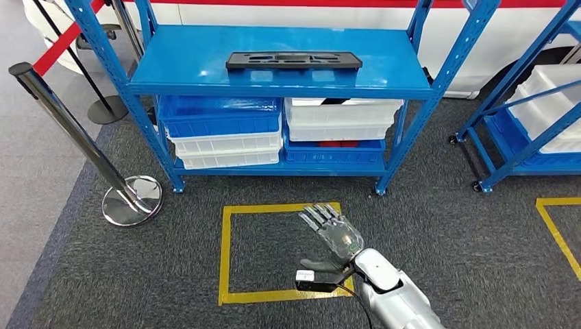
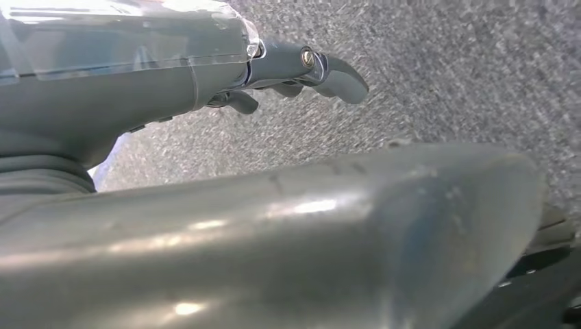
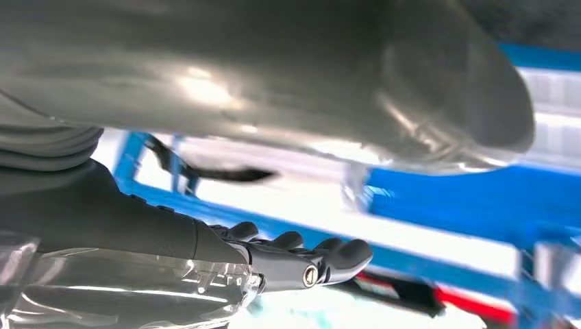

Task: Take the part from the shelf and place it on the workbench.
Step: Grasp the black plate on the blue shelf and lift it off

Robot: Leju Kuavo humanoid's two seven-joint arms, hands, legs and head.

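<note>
Part [image 1: 293, 61], black and flat, is seen lying on the blue shelf's [image 1: 178, 68] top level, far centre. Right hand [image 1: 333, 229] is raised near, fingers spread, nothing held. Left hand [image 2: 137, 75]: fingers slightly curled over carpet, empty.

This looks like an exhibition or demo floor laid out as a workshop. Blue steel shelving [image 1: 274, 75] holds stacked blue and white plastic bins [image 1: 226, 133] on grey carpet [image 1: 445, 247], with yellow tape [image 1: 224, 253] marking floor zones. Chrome stanchions [image 1: 82, 140] carry a red barrier belt [image 1: 65, 41].
</note>
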